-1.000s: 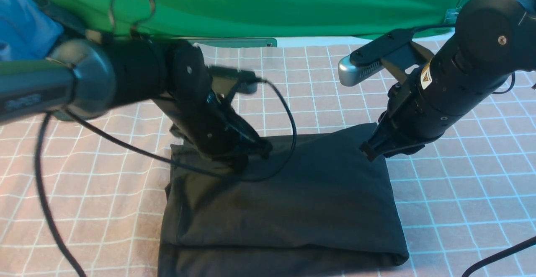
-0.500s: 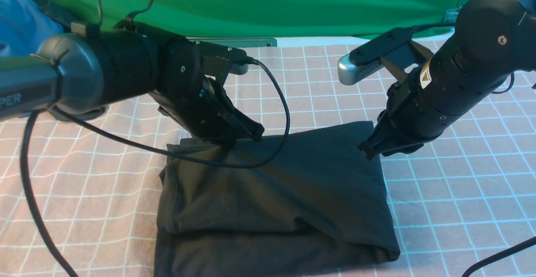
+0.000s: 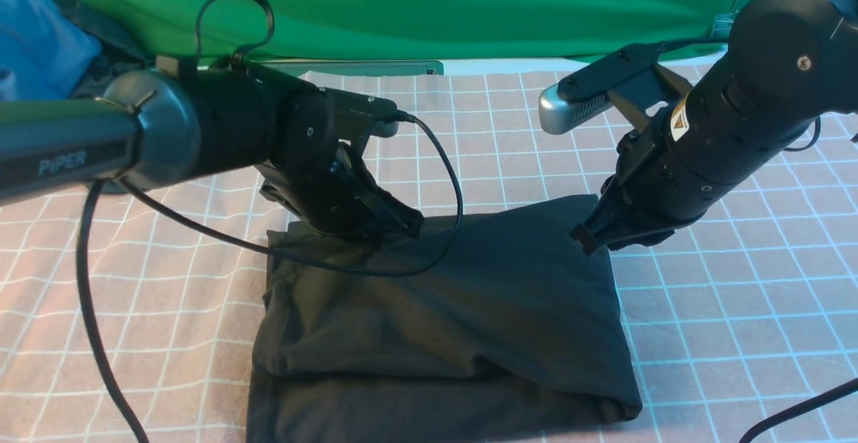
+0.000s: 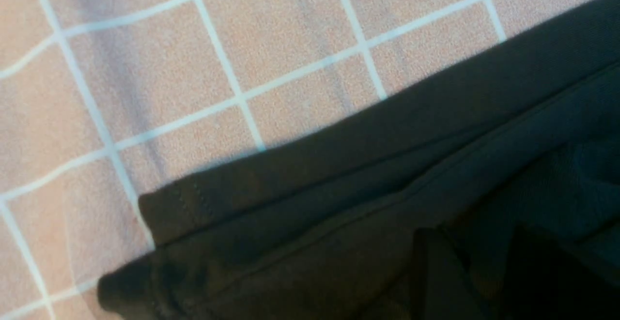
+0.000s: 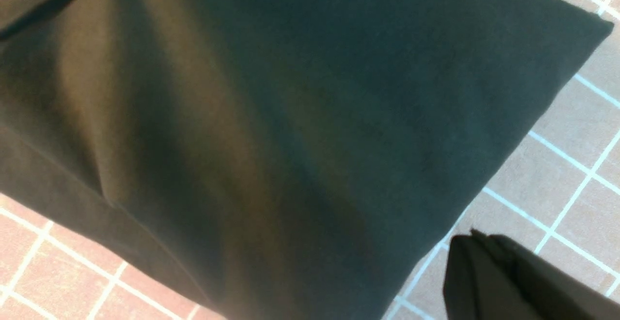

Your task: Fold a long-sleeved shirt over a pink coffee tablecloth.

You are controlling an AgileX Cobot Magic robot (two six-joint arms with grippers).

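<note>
The shirt (image 3: 462, 309) lies folded into a rough block near the middle of the cloth (image 3: 730, 295), which shows beyond it at 12, 3 and 9 o'clock. Its upper layer slumps in a crooked crease towards 5 o'clock, so the fold looks well along but needs tidying.

The left gripper (image 4: 484, 245) is down at the shirt's 11 o'clock side, its fingers part-way apart with fabric showing between them; I see nothing pinched. The right gripper (image 5: 484, 240) is closed on nothing, just off the edge at about 2 o'clock.

The step in hand, I judge, is settling the far edge. Let the fabric slip fully free before lifting the left gripper straight up — a snagged layer would drag the fold open. Then smooth the crease outward towards 4 o'clock with light pressure, as pushing hard could ruck up the cloth as well. Watch the loose cable (image 3: 362, 271) that loops across the shirt.

For writing, the left arm (image 3: 228, 121) reads "PiPER" — nothing on the shirt is legible. The right arm (image 3: 720, 121) wears a triangular warning label (image 3: 680, 121).
</note>
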